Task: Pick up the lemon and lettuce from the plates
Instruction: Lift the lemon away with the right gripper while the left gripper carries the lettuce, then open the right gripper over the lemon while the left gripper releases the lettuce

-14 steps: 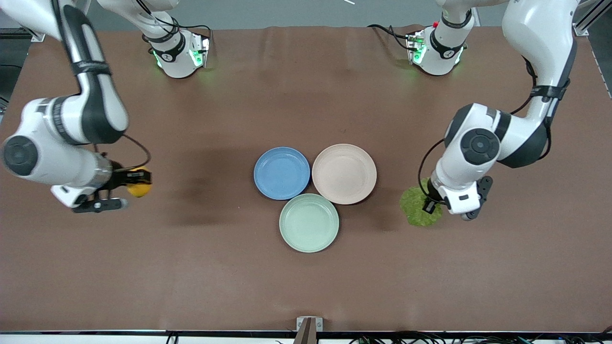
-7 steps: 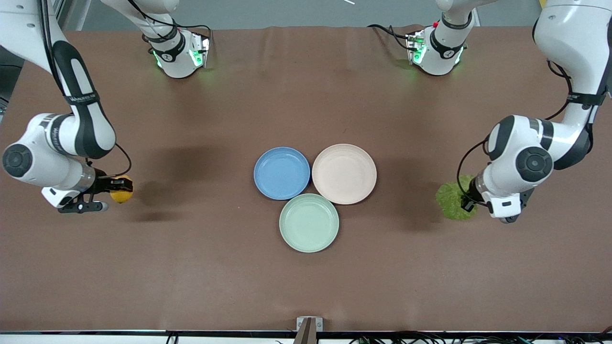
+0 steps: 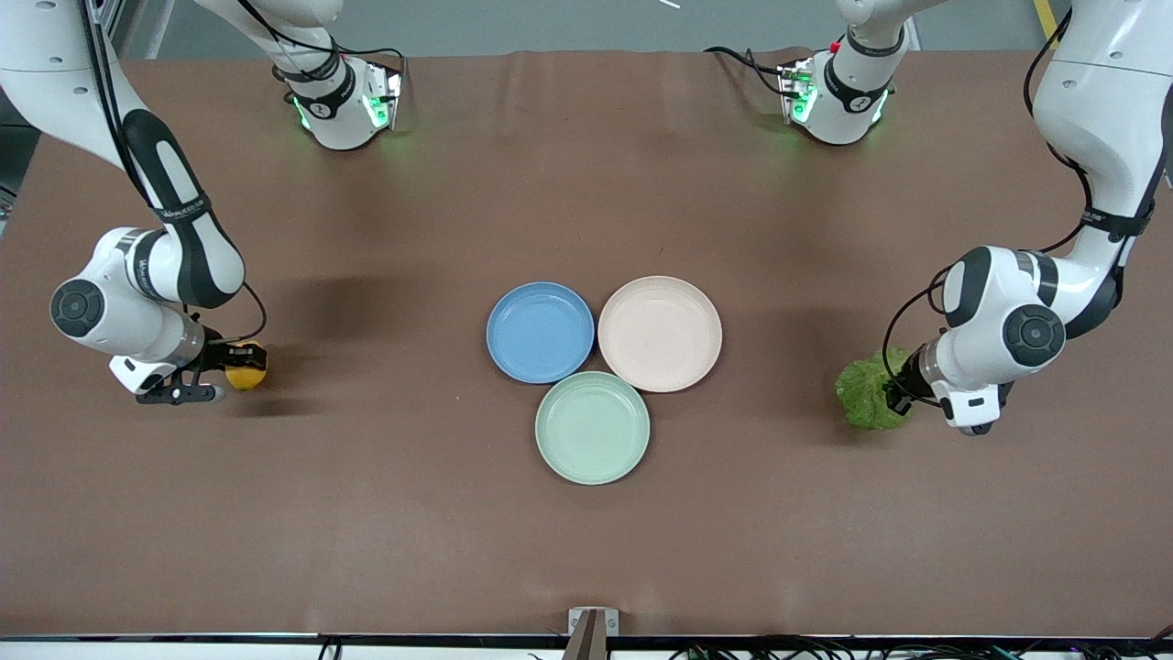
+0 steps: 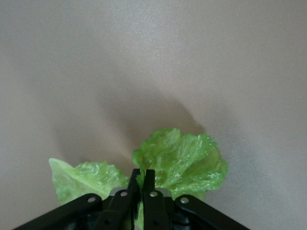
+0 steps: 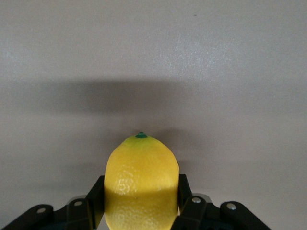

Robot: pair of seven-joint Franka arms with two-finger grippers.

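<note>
A brown table (image 3: 385, 513) carries three bare plates at its middle: blue plate (image 3: 540, 332), beige-pink plate (image 3: 660, 334), mint-green plate (image 3: 592, 427). Toward each arm's end, the right gripper (image 3: 229, 367) clamps the lemon (image 3: 246, 366), and the left gripper (image 3: 893, 392) pinches the lettuce (image 3: 864, 394).

Left wrist view: fingers (image 4: 148, 184) nearly together on the lettuce (image 4: 182, 160), its lower part hidden.

Right wrist view: fingers (image 5: 183, 189) grip the lemon (image 5: 141, 179), cut off at the frame edge.

Lemon (image 5: 141, 184) btwn R gripper (image 5: 140, 201) jaws
</note>
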